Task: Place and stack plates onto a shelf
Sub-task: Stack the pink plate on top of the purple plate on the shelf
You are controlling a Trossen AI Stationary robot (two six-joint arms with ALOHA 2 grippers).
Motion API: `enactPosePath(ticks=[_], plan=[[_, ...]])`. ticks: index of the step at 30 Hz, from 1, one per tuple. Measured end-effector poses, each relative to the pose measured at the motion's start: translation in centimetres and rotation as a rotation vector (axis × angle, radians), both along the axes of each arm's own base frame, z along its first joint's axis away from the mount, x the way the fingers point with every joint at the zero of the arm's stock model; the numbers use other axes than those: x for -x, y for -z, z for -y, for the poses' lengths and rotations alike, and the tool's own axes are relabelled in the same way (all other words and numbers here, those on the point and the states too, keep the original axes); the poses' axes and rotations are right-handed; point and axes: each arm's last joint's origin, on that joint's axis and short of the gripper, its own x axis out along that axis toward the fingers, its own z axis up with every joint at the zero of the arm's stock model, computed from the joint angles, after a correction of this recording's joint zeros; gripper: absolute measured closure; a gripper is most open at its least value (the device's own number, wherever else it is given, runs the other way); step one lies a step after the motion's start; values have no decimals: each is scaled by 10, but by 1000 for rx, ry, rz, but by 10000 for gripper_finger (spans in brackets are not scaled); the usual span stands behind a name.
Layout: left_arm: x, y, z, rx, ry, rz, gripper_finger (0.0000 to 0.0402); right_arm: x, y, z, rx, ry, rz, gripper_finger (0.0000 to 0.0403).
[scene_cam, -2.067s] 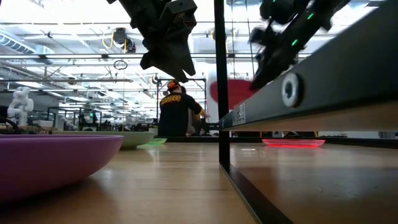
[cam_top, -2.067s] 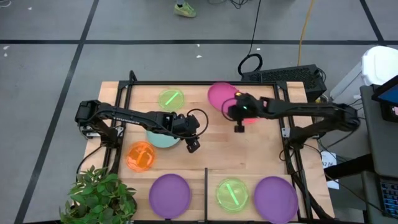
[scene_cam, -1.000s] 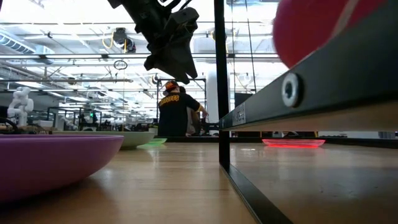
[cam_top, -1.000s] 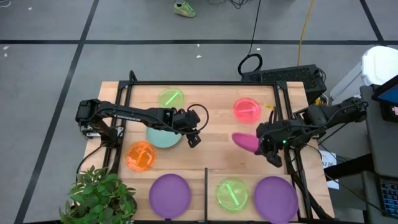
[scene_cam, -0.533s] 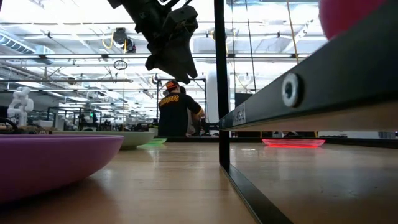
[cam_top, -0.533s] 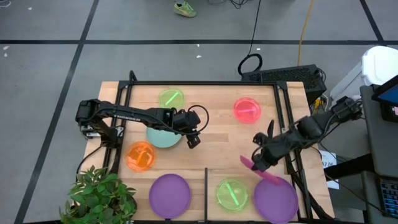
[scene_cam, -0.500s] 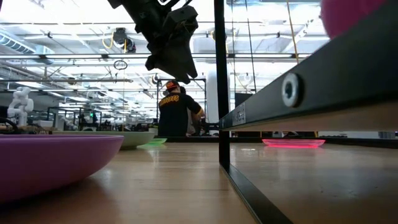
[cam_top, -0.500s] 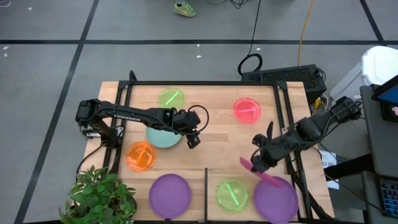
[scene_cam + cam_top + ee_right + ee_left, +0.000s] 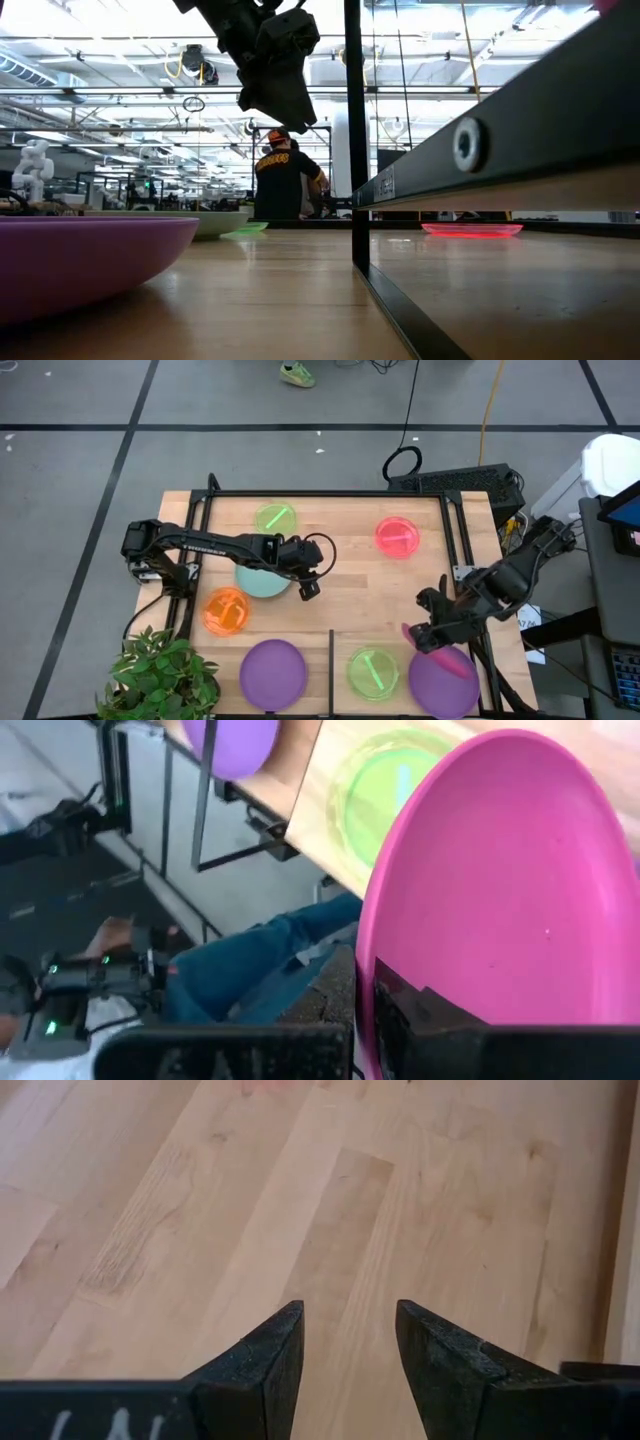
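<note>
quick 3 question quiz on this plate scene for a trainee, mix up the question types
1. True or false: the right pincer holds the magenta plate.
2. Which plate lies directly under the carried one? A) orange plate B) purple plate on the right C) teal plate
3. Fill in: the left pincer is ____ over bare wood.

Key:
1. True.
2. B, the purple plate on the right; the orange plate and teal plate lie on the left.
3. Open.
</note>
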Motion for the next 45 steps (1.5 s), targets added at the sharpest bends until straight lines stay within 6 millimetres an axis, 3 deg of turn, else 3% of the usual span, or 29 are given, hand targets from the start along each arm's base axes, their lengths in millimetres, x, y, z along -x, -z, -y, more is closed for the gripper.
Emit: enactPosePath(ticks=[9, 16, 31, 45], plan=[[0, 0, 0, 0, -1, 0, 236, -4, 10, -32, 11, -94, -76, 403], [0, 0, 0, 0, -1, 1, 236, 5, 17, -49, 38, -155, -109, 403], [0, 0, 0, -12, 14, -2, 236, -3, 45, -68, 158, -187, -224, 403], [0, 0, 1, -17, 37, -4, 236, -7, 52, -78, 121, -84, -271, 403]])
